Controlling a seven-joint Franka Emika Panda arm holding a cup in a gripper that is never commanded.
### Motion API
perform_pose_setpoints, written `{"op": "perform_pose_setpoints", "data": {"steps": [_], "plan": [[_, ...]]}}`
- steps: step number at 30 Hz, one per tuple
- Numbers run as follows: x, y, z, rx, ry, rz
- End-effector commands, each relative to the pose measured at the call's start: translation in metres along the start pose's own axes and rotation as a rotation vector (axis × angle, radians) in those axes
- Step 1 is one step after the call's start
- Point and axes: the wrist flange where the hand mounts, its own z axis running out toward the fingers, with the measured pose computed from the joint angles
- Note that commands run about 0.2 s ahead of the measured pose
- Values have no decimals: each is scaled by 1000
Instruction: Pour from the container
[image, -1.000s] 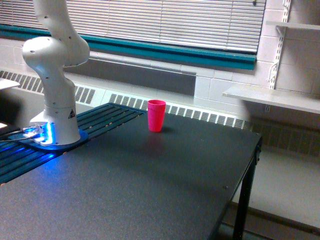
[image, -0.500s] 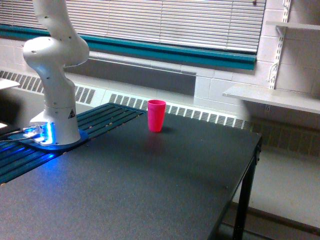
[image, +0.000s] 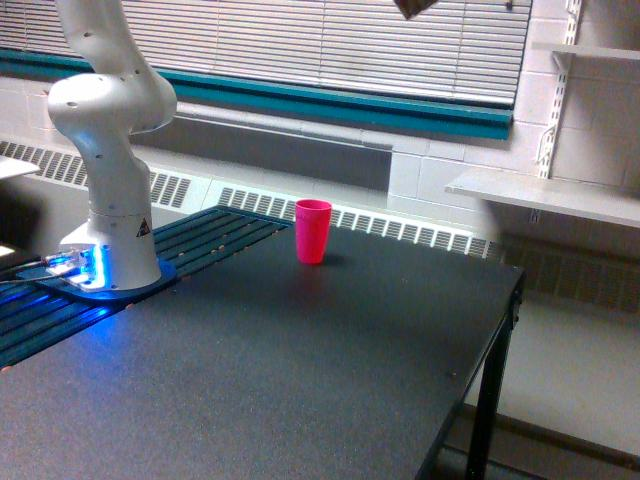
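Newly showing at the top edge, a brownish tip of the container (image: 413, 7) hangs well above my pink cup (image: 312, 231) near the table's (image: 330, 370) far edge; my claw is out of sight.

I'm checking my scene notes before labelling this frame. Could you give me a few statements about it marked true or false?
1. The pink cup stands upright on the black table. True.
2. The cup lies tipped on its side. False: it is upright.
3. The robot base sits at the exterior view's left. True.
4. The end effector is gripping the pink cup. False: nothing touches the cup; only a small brownish object shows at the top edge.
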Motion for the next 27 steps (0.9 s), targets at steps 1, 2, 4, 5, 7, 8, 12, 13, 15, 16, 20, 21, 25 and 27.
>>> {"op": "perform_pose_setpoints", "data": {"steps": [1, 2, 4, 5, 7, 8, 12, 13, 15, 16, 20, 21, 25, 27], "plan": [[-34, -17, -19, 24, -10, -100], [-40, -18, -21, 26, -13, -107], [-51, -20, -25, 27, -15, -120], [-56, -21, -26, 26, -18, -127], [-66, -23, -28, 26, -26, -137], [-72, -23, -30, 28, -33, -142], [-93, -27, -35, 32, -58, -172], [-97, -28, -36, 32, -59, -177], [-107, -29, -39, 33, -66, -186], [-113, -30, -42, 36, -70, -194], [-132, -32, -48, 41, -88, -209], [-136, -33, -49, 42, -92, -213], [-154, -36, -55, 49, -116, -234], [-164, -39, -58, 44, -117, -246]]}}
